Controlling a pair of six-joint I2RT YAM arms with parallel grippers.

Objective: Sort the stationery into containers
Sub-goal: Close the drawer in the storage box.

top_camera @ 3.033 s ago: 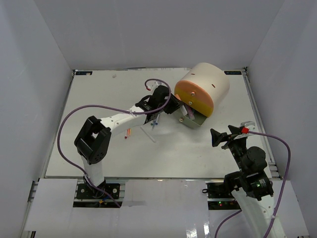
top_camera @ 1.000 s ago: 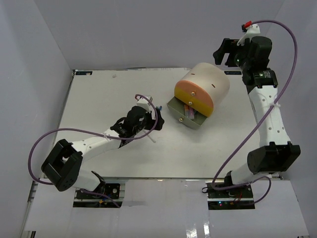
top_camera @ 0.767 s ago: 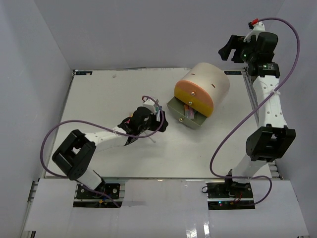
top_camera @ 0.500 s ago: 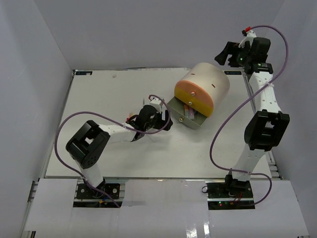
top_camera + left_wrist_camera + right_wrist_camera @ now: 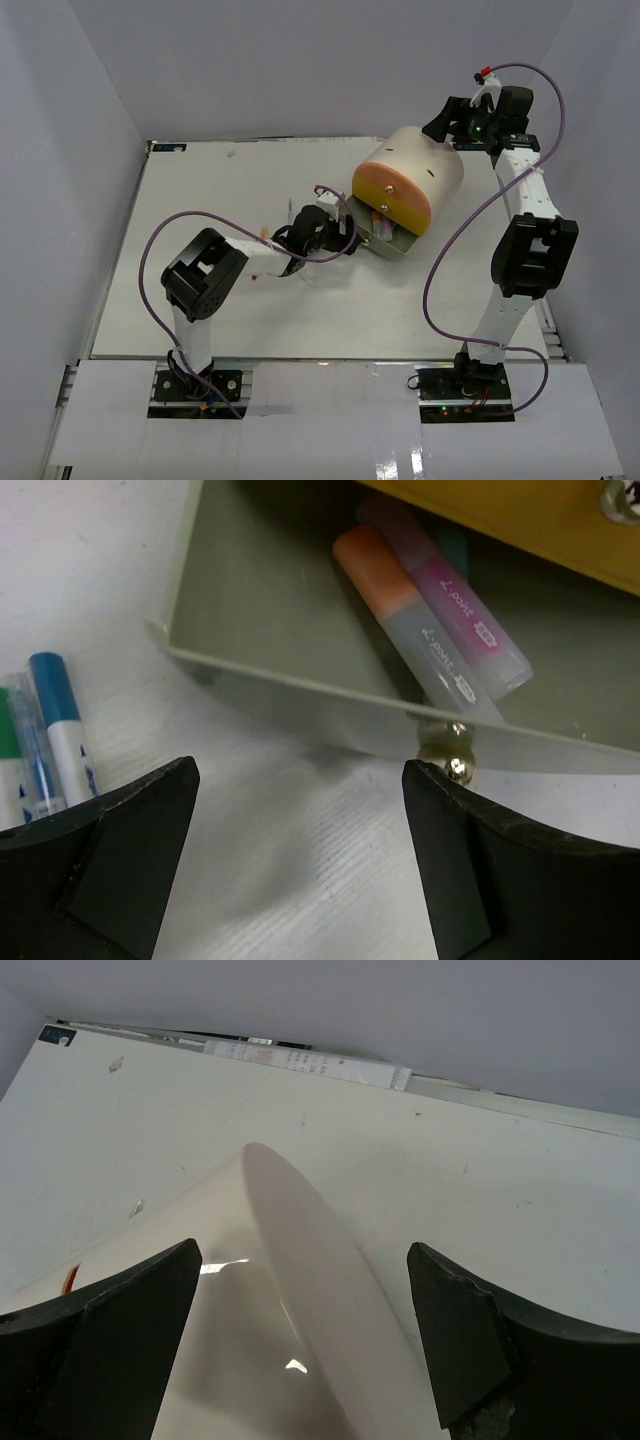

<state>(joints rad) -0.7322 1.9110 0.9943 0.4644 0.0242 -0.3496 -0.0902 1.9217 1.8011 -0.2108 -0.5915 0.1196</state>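
The cream cylindrical organiser [image 5: 425, 160] lies on its side at the back right, orange-pink face [image 5: 392, 195] toward me. Its grey drawer [image 5: 260, 610] is pulled out and holds an orange highlighter [image 5: 400, 620] and a pink one [image 5: 460, 610]. My left gripper [image 5: 347, 230] [image 5: 300, 820] is open just in front of the drawer, low over the table. Its right finger [image 5: 500, 860] is next to the brass knob [image 5: 447, 762]. Blue and green pens [image 5: 50, 730] lie left of it. My right gripper [image 5: 438, 124] [image 5: 300, 1290] hangs open over the organiser's cream back [image 5: 280, 1300], holding nothing.
A red pen [image 5: 258, 272] and a thin white one [image 5: 305, 278] lie on the table beside the left forearm. The yellow drawer front [image 5: 520, 520] overhangs the open grey drawer. White walls enclose the table; the back edge [image 5: 300, 1060] runs close behind the organiser.
My left gripper has swung right, from the pens to the front of the open grey drawer. My right gripper has come down and left toward the organiser's back.
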